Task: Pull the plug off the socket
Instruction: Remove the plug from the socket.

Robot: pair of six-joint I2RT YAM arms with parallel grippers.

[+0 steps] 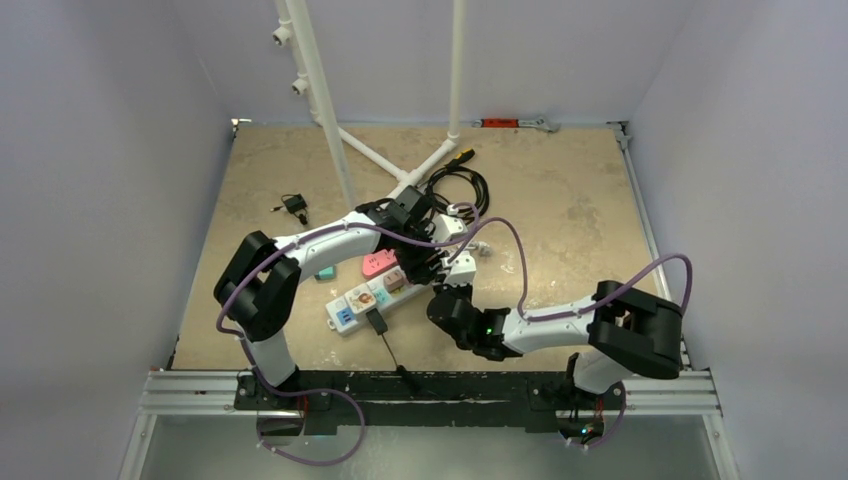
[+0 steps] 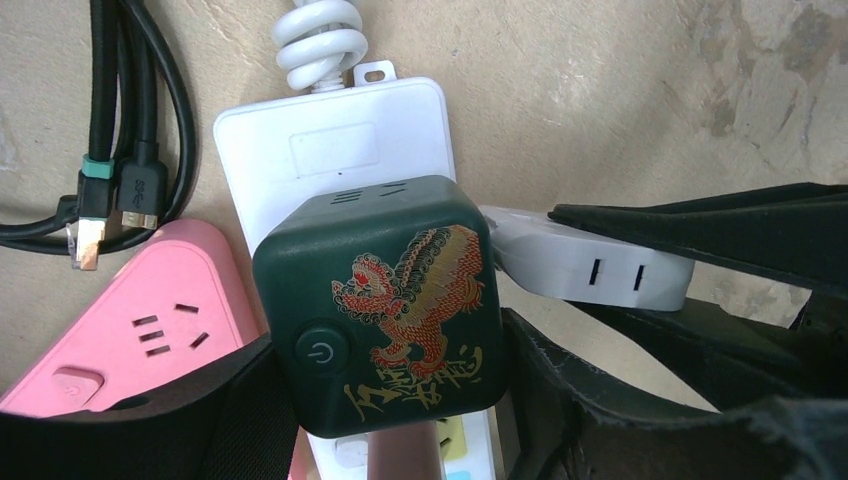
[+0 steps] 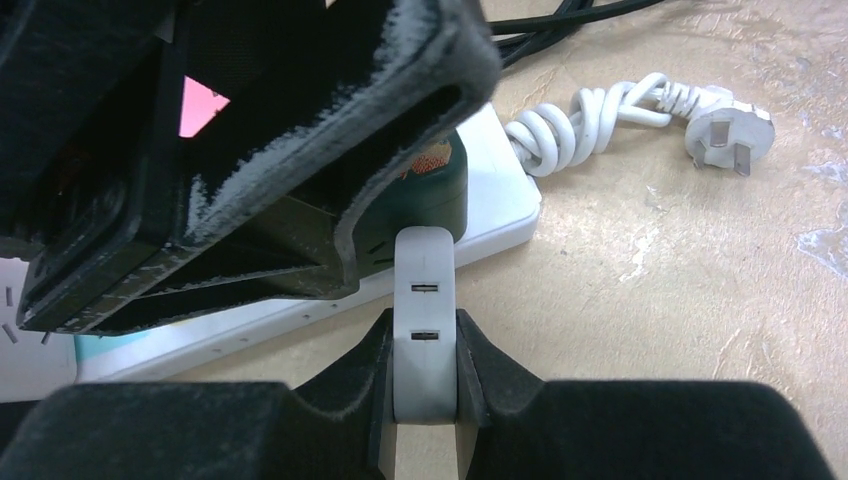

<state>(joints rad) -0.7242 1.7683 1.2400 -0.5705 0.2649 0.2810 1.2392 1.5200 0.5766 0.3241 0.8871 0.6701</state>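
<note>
A dark green cube socket [image 2: 385, 300] with a gold and red dragon print stands on a white power strip [image 2: 335, 140]. A white plug [image 2: 600, 265] with two slots sticks out of the cube's right side. My left gripper [image 2: 385, 410] is shut on the cube, one finger pressed on each side. My right gripper [image 3: 425, 400] is shut on the outer end of the white plug [image 3: 425, 300], level with the table. In the top view both grippers meet mid-table, the left gripper [image 1: 425, 262] just above the right gripper [image 1: 452, 290]. The plug's pins are hidden.
A pink power strip [image 2: 130, 320] lies left of the cube, with black cables [image 2: 120, 150] behind it. A coiled white cord with a loose plug [image 3: 730, 130] lies to the right. A colourful strip [image 1: 370, 300] holds a black plug [image 1: 376, 322]. White pipe frame [image 1: 330, 120] stands behind.
</note>
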